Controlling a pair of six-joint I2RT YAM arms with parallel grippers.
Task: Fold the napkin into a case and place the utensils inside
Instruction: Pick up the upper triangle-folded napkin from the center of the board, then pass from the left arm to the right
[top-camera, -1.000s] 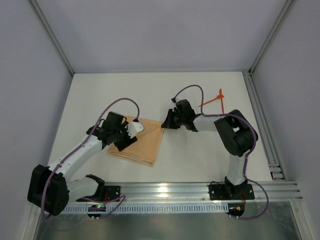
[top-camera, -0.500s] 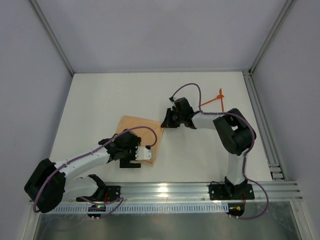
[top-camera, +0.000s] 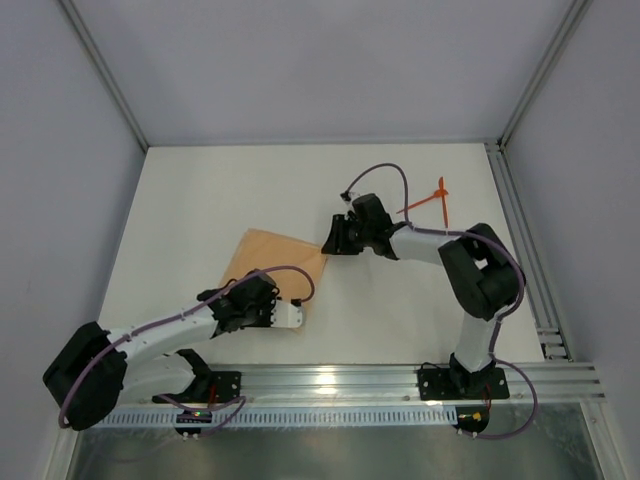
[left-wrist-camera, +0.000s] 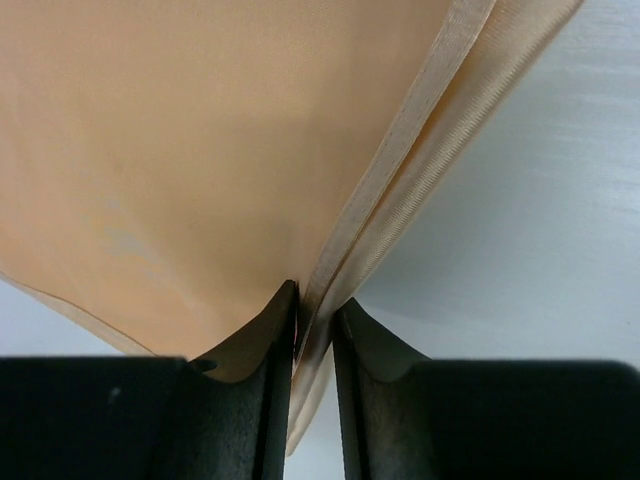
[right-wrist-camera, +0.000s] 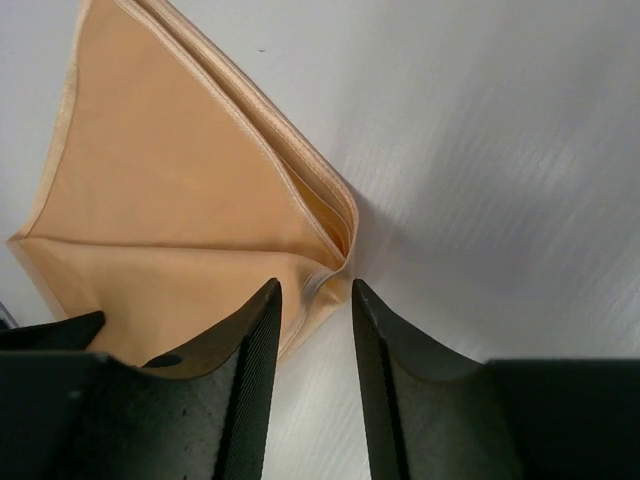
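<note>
Left wrist view: left end effector (left-wrist-camera: 315, 300) pinches 2 edge layers of the napkin (left-wrist-camera: 200, 150) at lower middle of frame, likely to fold it. Right end effector (right-wrist-camera: 315, 290) sits slightly open around another corner, having just let go of it.

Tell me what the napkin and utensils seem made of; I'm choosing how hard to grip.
The napkin looks like woven cloth with a slight satin sheen: soft layered folds and a ribbed, hemmed edge show close up. The utensils look like thin orange-red plastic, judging by their uniform bright colour, but they are too small overhead to be sure.
</note>
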